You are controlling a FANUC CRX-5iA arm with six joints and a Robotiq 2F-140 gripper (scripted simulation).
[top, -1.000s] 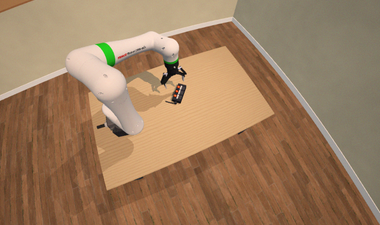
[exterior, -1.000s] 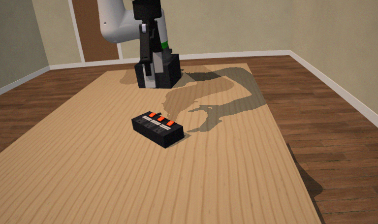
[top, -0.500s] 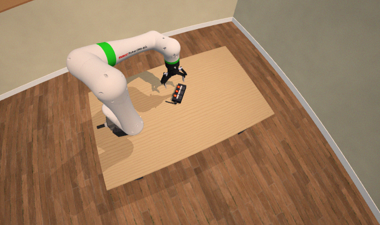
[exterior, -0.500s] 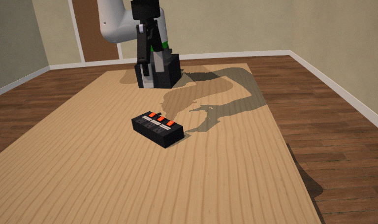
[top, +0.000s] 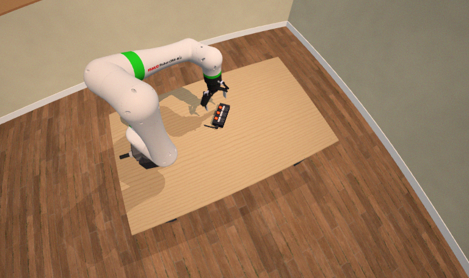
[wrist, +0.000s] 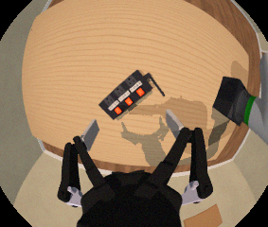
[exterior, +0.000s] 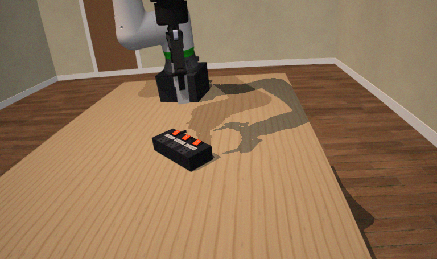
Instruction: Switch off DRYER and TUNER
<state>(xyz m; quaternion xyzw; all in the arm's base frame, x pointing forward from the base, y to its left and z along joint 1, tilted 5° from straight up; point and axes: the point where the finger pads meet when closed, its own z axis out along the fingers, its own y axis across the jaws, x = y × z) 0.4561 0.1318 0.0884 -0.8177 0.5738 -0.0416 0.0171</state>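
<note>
- Top view: black rectangular power strip (top: 220,115) with three orange rocker switches, lying face up on light wooden table (top: 276,129), just beside black two-finger gripper (top: 215,98).
- Exterior view: gripper edge-on, raised above table.
- Wrist view: fingers spread wide, grasping nothing; switch labels unreadable.

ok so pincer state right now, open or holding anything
Pincer: open wide, holding nothing, hanging above the table short of the strip.
</note>
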